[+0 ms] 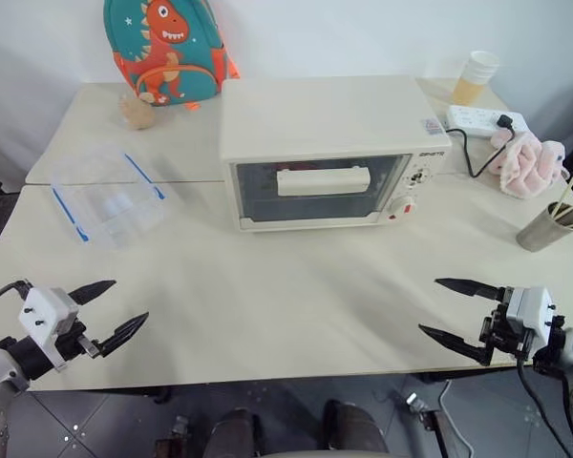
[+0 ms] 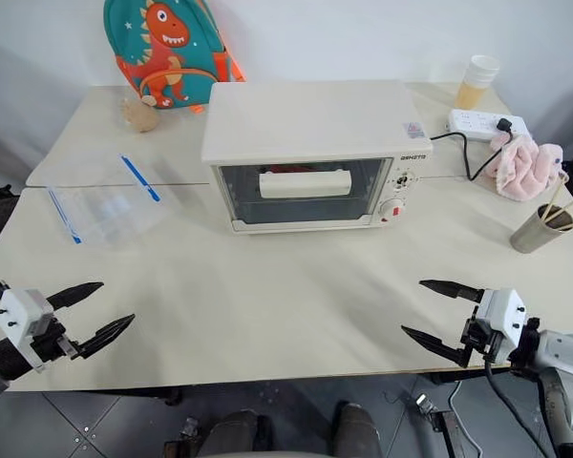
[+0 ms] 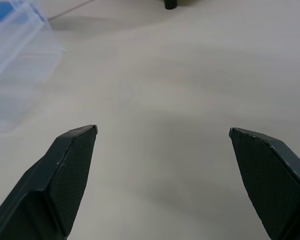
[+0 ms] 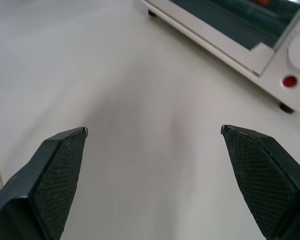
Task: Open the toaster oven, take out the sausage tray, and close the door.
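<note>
Both black two-fingered grippers, left (image 1: 108, 305) and right (image 1: 439, 306), hover spread wide and empty over the cream table (image 1: 286, 286), white wall (image 1: 363, 38) far beyond them.

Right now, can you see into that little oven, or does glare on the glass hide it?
Left eye view: the door glass is clear of strong glare, yet the inside reads dark behind the handle. Right wrist view: the toaster oven looks soft, a red blur behind its glass.

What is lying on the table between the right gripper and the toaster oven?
Nothing: between the right gripper and the toaster oven there is bare table, as both eye views and the right wrist view show.
</note>
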